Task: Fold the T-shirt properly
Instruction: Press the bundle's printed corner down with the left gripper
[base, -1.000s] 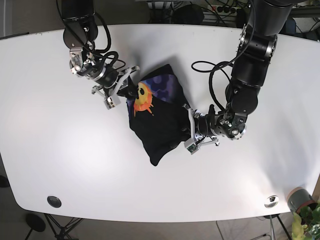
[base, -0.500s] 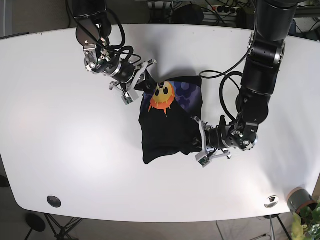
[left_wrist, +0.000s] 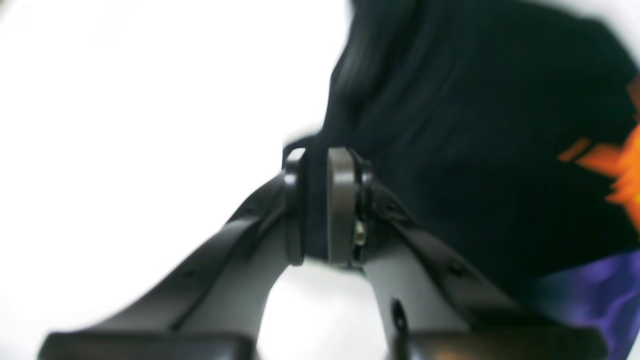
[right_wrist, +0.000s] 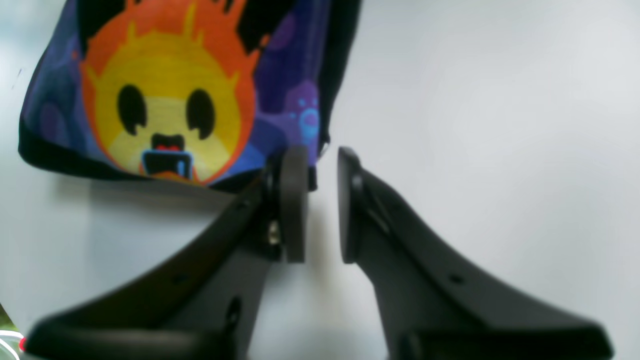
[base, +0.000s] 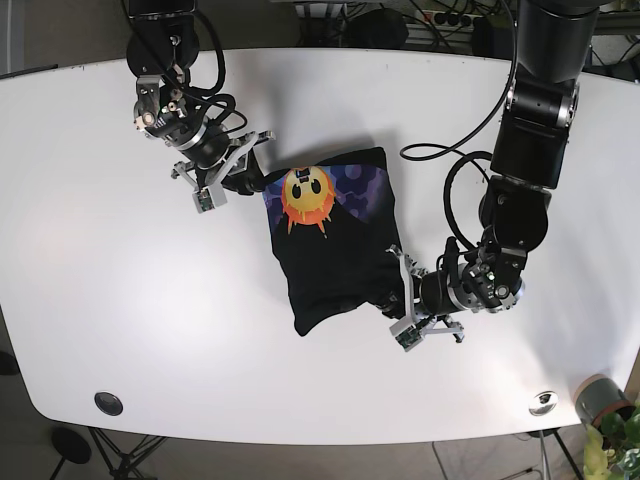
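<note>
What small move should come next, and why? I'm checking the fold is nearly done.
Probably open the left gripper: it is shut on a black edge of the T-shirt, which already lies as a compact folded bundle on the table. The right gripper is nearly shut with nothing between its pads, beside the printed corner.

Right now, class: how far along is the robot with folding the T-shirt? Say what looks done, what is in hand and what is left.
Done: the T-shirt lies on the table as a compact bundle, sun print up. In hand: the left claw is shut on a black edge, while the right claw is nearly shut beside the printed corner. Left: the lower edge looks rumpled and slanted, so it probably needs squaring and releasing.
</note>
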